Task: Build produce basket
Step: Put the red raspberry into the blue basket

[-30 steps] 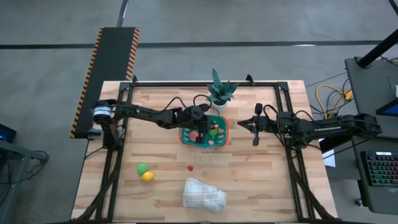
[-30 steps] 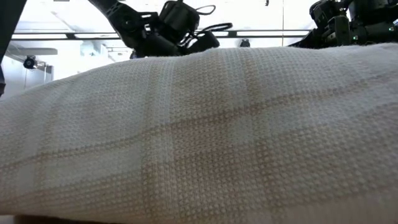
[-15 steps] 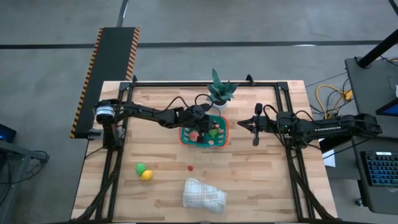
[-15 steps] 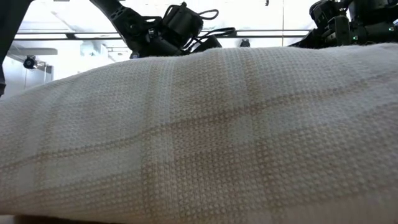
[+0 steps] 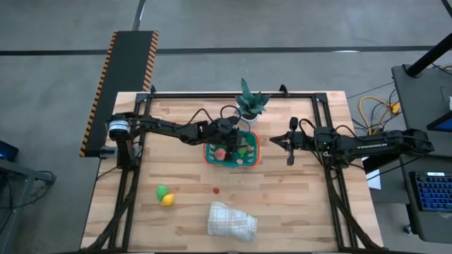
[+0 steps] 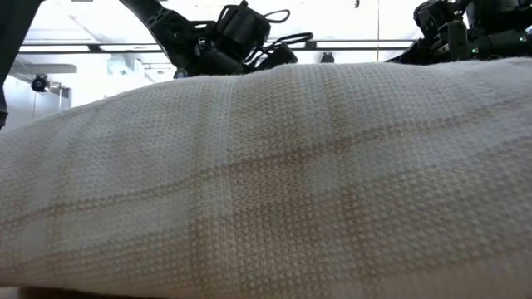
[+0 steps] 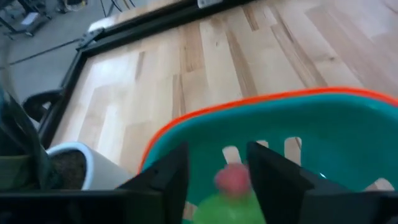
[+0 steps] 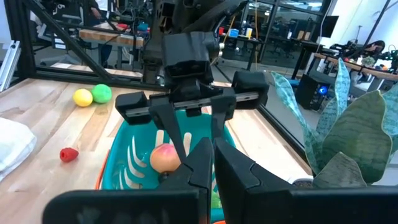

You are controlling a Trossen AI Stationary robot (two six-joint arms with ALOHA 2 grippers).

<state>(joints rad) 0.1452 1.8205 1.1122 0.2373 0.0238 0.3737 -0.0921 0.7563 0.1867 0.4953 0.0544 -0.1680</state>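
The teal basket [image 5: 255, 151] with the orange rim stands mid-table, in front of the potted plant. Several produce pieces lie in it, among them a pink one [image 5: 220, 152] and green ones. My left gripper [image 5: 232, 142] hovers open over the basket. In the left wrist view its fingers [image 7: 166, 177] stand apart above the pink piece [image 7: 233, 179] and a green one. The right wrist view shows it [image 8: 193, 124] above the pink piece [image 8: 165, 158]. A green piece [image 5: 162, 190], a yellow piece [image 5: 167, 200] and a red berry [image 5: 216, 189] lie on the table. My right gripper [image 5: 289, 146] waits shut, right of the basket.
The potted plant [image 5: 248, 106] stands just beyond the basket's far side. A folded white cloth [image 5: 232, 220] lies near the table's near edge and fills the low view [image 6: 266, 183]. Bare wood lies left of the basket and around the loose pieces.
My left gripper has stayed in place over the basket and begun to open. The produce and the basket have kept their places.
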